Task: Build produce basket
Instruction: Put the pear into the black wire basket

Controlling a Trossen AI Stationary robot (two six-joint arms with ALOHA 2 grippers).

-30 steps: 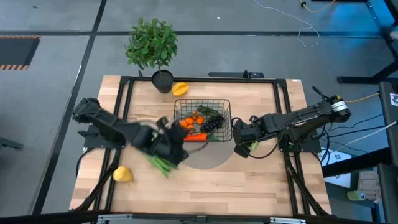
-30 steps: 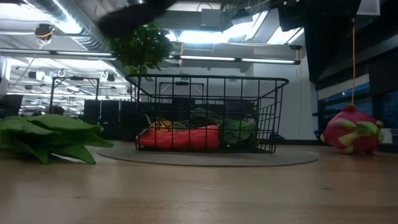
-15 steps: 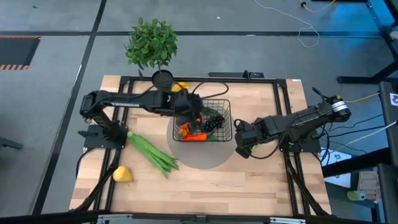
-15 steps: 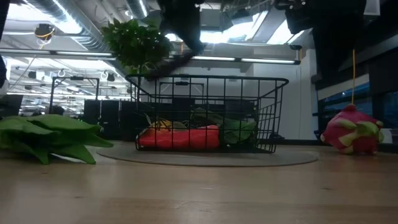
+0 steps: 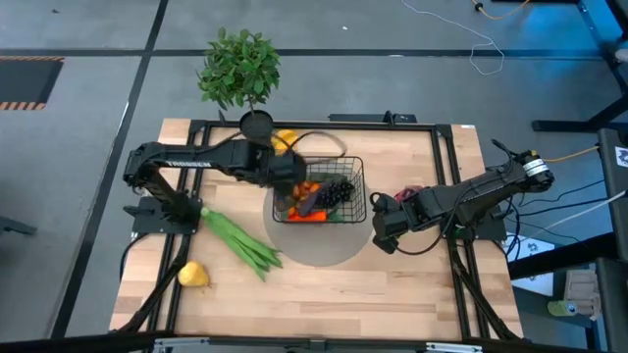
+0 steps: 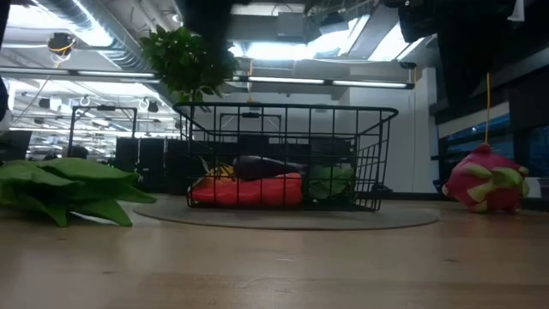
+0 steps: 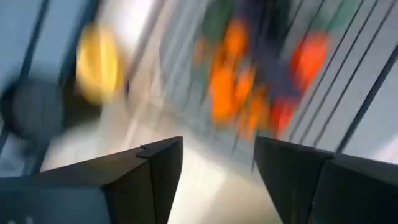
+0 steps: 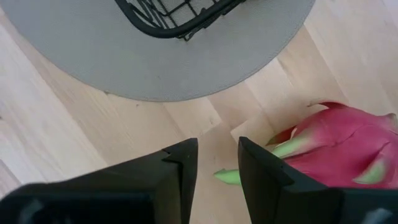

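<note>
The black wire basket stands on a round grey mat in mid-table. It holds oranges, dark grapes and a red piece. A dark purple eggplant lies on top of the red piece. My left gripper hangs open over the basket's left far part, with nothing between its fingers. My right gripper stands open and empty just off the mat's right edge, beside the pink dragon fruit, which lies on the table.
Long green stalks lie on the table left of the mat, and a yellow pear lies near the left front corner. A potted plant and a yellow fruit stand at the far edge behind the basket.
My left gripper has swung from the stalks' side, near left of the basket, toward the far edge and over the basket. It now hangs above the basket's left far part. The eggplant, not in the basket before, has come to lie on the red piece inside it.
</note>
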